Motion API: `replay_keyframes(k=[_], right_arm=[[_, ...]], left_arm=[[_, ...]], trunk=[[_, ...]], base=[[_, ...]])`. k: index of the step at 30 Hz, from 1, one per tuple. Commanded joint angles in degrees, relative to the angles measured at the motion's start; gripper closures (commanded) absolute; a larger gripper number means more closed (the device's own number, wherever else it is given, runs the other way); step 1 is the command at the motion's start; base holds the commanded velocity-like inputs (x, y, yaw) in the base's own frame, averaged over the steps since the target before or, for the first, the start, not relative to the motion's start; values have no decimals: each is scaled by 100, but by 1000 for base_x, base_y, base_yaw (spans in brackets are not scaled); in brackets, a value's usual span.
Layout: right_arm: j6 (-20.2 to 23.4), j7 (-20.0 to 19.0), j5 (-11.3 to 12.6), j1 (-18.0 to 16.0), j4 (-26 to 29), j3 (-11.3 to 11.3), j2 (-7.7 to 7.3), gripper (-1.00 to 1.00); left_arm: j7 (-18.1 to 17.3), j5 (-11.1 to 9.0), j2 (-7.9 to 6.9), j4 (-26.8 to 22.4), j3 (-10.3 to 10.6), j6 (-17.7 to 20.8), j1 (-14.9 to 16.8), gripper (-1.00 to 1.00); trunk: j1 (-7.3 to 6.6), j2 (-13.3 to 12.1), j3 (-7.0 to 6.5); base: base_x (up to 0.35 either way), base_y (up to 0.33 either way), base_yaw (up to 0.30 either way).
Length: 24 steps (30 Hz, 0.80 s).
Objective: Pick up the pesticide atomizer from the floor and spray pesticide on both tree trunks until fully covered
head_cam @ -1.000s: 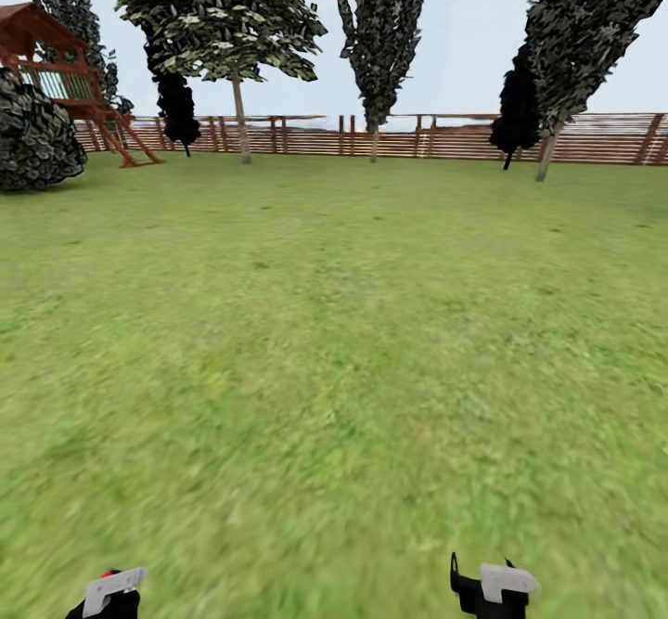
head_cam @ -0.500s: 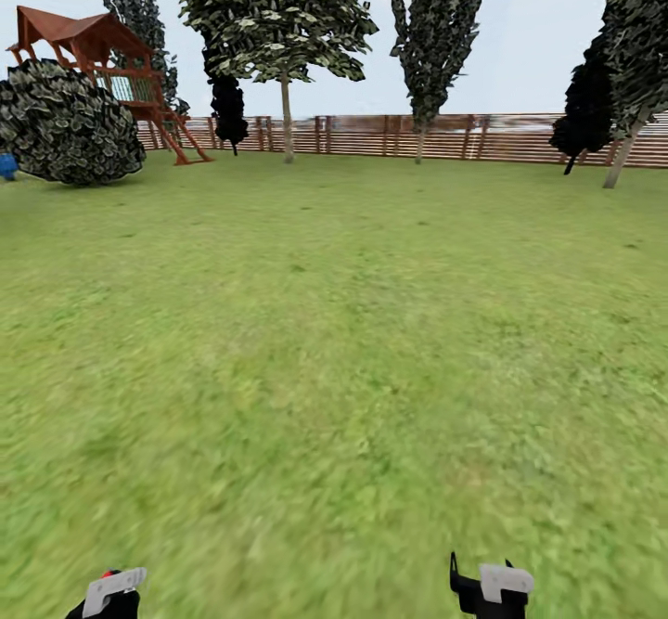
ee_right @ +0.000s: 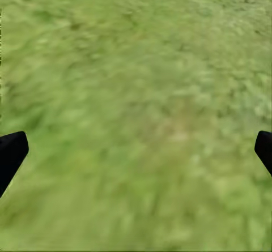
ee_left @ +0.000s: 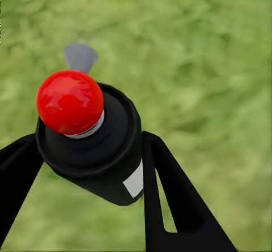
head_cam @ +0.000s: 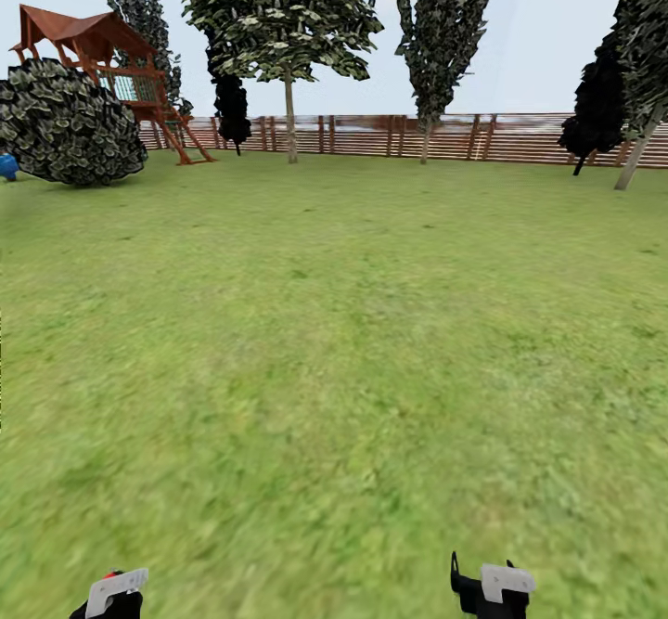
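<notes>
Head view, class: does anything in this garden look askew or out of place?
One thing: the tree with a pale trunk at the far right leans sideways, while the trees by the brown slatted wooden fence stand upright. The green grass lawn looks undisturbed.

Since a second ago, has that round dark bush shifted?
No. The bush keeps its place beside the playhouse and fence; the whole view slid right as the camera turned left.
</notes>
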State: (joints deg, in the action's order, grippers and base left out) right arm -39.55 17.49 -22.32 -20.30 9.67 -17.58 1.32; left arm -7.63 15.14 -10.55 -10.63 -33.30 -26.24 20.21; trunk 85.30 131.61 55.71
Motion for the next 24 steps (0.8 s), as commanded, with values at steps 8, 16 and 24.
replay_keyframes(k=[8,16,24], right_arm=[[0,0,0,0,0,0,0,-100],[23,-1,14,0,-20,0,0,-100],[26,0,25,0,-291,0,15,-100]], left_arm=[[7,-2,0,-1,-4,5,0,100],[7,-19,0,-1,-1,-3,-60,100],[7,-19,0,-1,-1,-4,-61,100]], trunk=[[0,0,30],[0,0,37],[0,0,37]], base=[[337,0,226],[339,0,59],[339,0,0]])
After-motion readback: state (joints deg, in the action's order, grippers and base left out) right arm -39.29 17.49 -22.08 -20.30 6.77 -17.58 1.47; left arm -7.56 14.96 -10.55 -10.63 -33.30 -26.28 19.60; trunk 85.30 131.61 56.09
